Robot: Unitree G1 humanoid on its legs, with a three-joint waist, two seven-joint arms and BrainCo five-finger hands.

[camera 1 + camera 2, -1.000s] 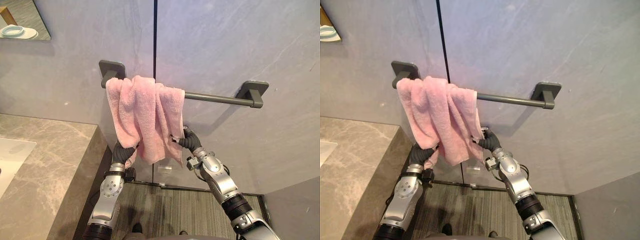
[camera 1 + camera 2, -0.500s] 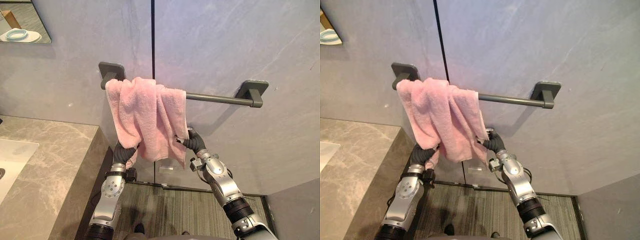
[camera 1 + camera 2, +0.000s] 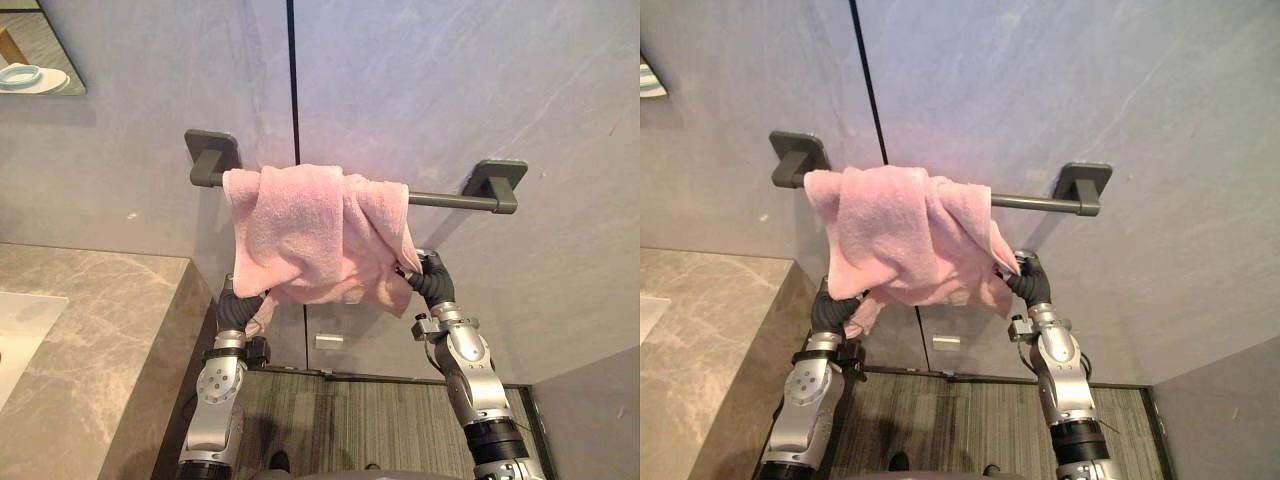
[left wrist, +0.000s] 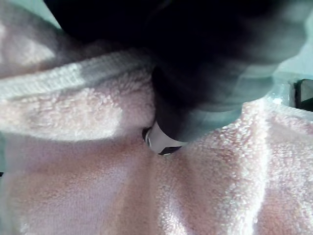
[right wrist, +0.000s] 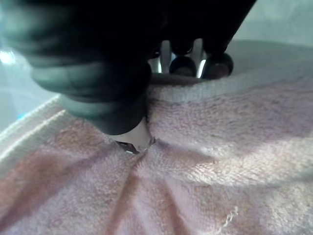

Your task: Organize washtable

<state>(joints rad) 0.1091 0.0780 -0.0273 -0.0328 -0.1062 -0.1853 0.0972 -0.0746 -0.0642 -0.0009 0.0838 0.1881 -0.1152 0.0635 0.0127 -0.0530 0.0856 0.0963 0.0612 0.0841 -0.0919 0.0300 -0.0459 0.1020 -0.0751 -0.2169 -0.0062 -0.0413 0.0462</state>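
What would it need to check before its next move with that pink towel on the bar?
1. Drape of pink terry towel over dark grey wall bar: ok.
2. Grip of left hand on a lower corner: ok.
3. Pinch of right hand's thumb and fingers on the opposite edge: ok.
4. Towel spread flat: not ok, bunched and creased.
5. Bare bar on the robot's right for spreading: ok.

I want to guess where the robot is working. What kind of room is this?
Probably a bathroom. A pink towel hangs over a bar on the wall, and a stone counter with a white sink sits to the left, below a mirror.
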